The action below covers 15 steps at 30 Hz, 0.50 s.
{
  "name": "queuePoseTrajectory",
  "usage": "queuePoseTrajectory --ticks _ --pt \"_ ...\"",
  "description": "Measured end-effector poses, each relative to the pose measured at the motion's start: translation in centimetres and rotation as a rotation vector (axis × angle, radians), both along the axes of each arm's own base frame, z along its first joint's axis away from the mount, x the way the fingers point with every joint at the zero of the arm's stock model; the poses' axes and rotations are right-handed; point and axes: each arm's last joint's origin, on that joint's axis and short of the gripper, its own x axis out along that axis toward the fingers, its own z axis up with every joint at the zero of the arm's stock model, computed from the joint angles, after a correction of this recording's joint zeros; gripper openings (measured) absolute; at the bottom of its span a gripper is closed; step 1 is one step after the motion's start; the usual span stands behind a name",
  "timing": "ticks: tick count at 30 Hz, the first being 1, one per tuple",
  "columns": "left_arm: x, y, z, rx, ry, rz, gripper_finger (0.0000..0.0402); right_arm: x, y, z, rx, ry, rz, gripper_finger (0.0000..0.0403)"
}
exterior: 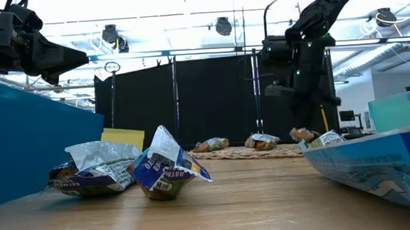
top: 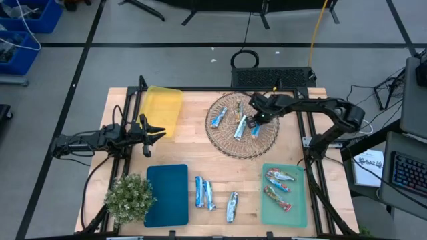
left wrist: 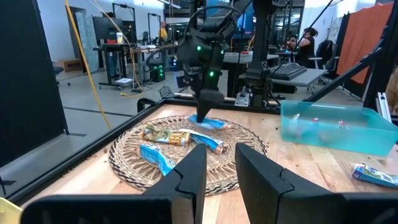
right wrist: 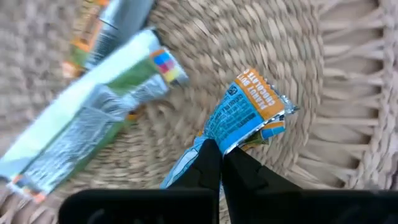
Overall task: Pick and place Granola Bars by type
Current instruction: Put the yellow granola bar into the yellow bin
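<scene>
A round wicker basket (top: pixel 227 143) at the table's far middle holds four foil bars: a blue one (top: pixel 218 118), a gold one, a silver-green one (top: pixel 239 127) and a blue one with an orange end (right wrist: pixel 245 109). My right gripper (top: pixel 252 123) reaches down into the basket and is shut on that blue-and-orange bar. My left gripper (top: pixel 157 132) hovers open and empty by the yellow mat (top: pixel 162 110), its fingers (left wrist: pixel 193 171) pointing toward the basket. Three blue-silver bars (top: pixel 203 193) lie on the wood near the front. Three red, blue and silver bars (top: pixel 278 179) lie on the green mat (top: pixel 297 210). My right gripper pinches the blue-and-orange bar between its two fingers, at about the middle of the wrapper (right wrist: pixel 214 144). The fingers come from above, pointing down. The bar's orange end (right wrist: pixel 258 93) sticks out past the fingertips over the basket weave. Whether it is lifted clear, I cannot tell.
A teal mat (top: pixel 167 195) lies at the front left, with a small potted plant (top: pixel 128 198) beside it at the corner. Black frame rails (top: pixel 127 120) run along the table's sides. Bare wood shows between the basket and the front bars.
</scene>
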Motion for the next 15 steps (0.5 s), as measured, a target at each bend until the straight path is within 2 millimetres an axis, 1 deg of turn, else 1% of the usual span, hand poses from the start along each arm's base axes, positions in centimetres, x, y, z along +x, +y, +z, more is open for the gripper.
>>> queuePoseTrajectory --ticks 7,11,15 --pt "0.0 0.0 0.0 0.000 0.000 0.000 0.0093 -0.3 0.9 3.0 -0.102 -0.109 0.105 0.0000" --pt "0.0 0.0 0.0 0.000 0.000 0.000 0.0093 0.0 1.6 5.3 -0.216 -0.231 0.204 0.0000" --pt "0.0 0.0 0.0 0.000 0.000 0.000 0.0093 0.7 2.6 7.3 -0.356 -0.355 0.347 0.0000"
